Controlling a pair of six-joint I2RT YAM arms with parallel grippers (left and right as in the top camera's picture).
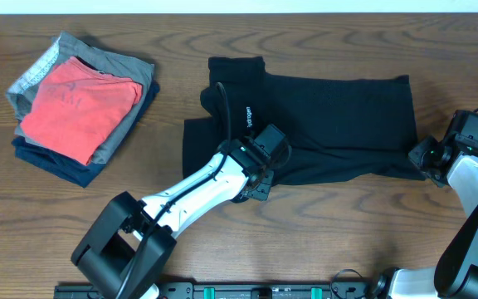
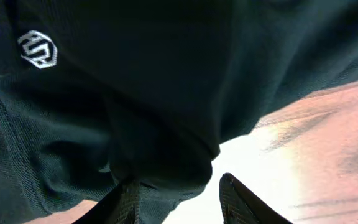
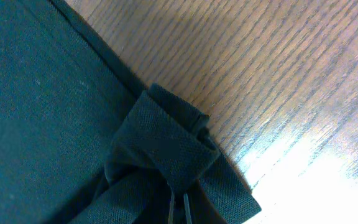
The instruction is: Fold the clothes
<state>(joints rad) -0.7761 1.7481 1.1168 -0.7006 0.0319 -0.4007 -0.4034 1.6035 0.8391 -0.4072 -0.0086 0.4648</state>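
Note:
The black shirt [image 1: 330, 116] lies partly folded across the middle of the table, its small white lettering [image 1: 248, 116] toward the left. My left gripper [image 1: 262, 178] is at the shirt's front edge. In the left wrist view its fingers [image 2: 182, 199] are apart, and a fold of the shirt [image 2: 154, 93] hangs between them; a white logo [image 2: 37, 48] shows at the top left. My right gripper [image 1: 417, 158] is at the shirt's near right corner. In the right wrist view its fingers [image 3: 179, 210] are pinched on a bunched corner of the shirt [image 3: 42, 124].
A stack of folded garments [image 1: 77, 104], red on top of grey and navy, sits at the far left of the wooden table [image 1: 322, 232]. Bare wood shows in front of the shirt and to its right [image 3: 278, 74].

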